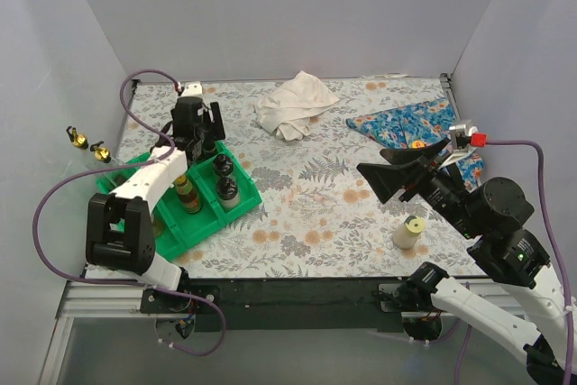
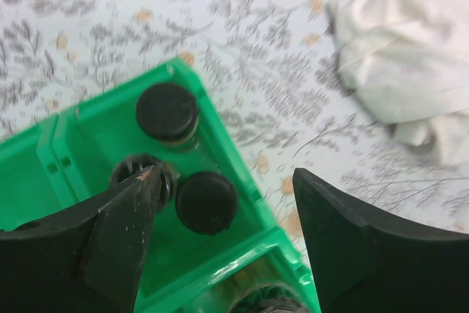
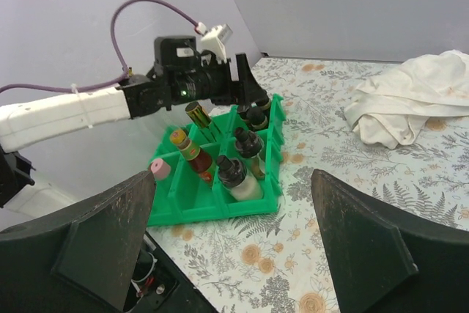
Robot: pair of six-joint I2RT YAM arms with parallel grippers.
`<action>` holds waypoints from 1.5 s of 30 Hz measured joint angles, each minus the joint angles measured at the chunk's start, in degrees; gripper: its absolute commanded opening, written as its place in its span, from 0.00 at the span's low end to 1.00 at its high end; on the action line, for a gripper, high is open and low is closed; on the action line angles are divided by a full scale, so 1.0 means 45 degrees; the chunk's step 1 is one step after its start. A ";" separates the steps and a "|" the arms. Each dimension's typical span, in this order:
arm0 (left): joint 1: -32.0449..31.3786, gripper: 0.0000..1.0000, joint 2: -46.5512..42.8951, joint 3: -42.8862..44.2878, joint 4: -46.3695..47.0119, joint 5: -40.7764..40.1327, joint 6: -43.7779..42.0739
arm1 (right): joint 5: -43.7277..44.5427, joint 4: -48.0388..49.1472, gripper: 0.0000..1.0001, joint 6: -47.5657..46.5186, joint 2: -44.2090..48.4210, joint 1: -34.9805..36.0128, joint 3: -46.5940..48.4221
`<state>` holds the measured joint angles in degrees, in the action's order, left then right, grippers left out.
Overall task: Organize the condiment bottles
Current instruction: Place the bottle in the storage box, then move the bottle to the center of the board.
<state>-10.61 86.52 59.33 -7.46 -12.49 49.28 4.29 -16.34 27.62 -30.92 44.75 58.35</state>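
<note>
Several condiment bottles stand in the green tray at the left. The left wrist view shows three black-capped ones in its far compartment: one at the back, one in front, and one partly hidden by my finger. My left gripper hovers open above them and holds nothing. A cream bottle with a yellow cap stands alone at the front right. My right gripper is open and empty above the table, behind that bottle. Its view shows a pink-capped bottle and a red-sauce bottle in the tray.
A crumpled white cloth lies at the back centre. A blue floral cloth lies at the back right, partly under my right arm. Two small yellow-and-black items are the tops of clear bottles at the tray's left. Grey walls close in three sides.
</note>
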 measured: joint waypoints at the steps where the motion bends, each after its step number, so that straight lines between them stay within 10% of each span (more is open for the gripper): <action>1: 0.0000 0.76 -0.0019 0.0423 -0.0214 0.0170 0.0029 | 0.0058 -0.0049 0.95 0.0015 -0.0029 0.0000 -0.0005; 8: 0.0000 0.98 -0.0340 0.3546 -0.1496 0.2001 0.0622 | 0.0665 -0.0942 0.99 0.0359 -0.0617 0.0000 -0.0015; 25: -0.0423 0.98 -0.5255 0.2361 -0.4459 0.7329 0.2225 | 0.8500 -0.7014 0.96 -0.0296 -0.4430 -0.1059 0.2011; 35: -0.0423 0.98 -0.6421 -0.0010 -0.4294 0.9097 0.2229 | 0.4454 -0.5503 0.88 -0.2419 -0.6645 -0.7475 0.1977; 45: -0.0423 0.98 -0.6747 0.0019 -0.4095 0.9777 0.2681 | 0.2171 -0.3351 0.72 -0.3662 -0.8684 -0.8694 0.1219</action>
<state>-12.51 56.16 59.42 -25.89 31.51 61.34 14.06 -31.42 11.14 -70.00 5.63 63.83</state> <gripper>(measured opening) 0.981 0.781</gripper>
